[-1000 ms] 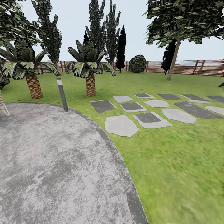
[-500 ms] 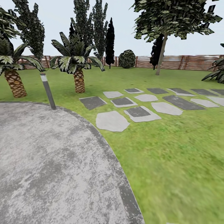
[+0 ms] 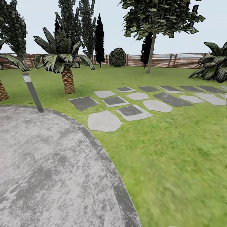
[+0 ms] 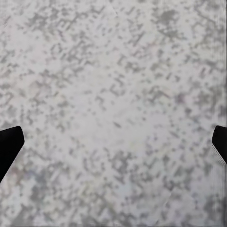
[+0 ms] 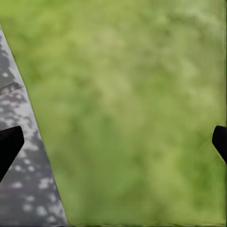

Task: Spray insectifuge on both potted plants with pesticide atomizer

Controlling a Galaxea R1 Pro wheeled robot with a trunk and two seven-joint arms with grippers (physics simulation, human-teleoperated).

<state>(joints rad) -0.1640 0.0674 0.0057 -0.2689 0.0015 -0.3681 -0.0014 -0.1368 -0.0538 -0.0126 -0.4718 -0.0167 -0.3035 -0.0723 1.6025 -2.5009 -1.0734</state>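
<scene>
No writing legible; grey patio (image 3: pixel 47 164) meets lawn (image 3: pixel 176 151), slabs (image 3: pixel 104 121) apparently flat.

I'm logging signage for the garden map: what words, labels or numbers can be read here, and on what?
None: no readable text. The bollard lamp, stepping slabs, fence and stone patio carry no lettering.

The patio (image 3: pixel 47 164) is rough, mottled grey stone, the stepping slabs (image 3: pixel 104 121) matt stone, the fence (image 3: pixel 164 60) slatted brown wood.
</scene>
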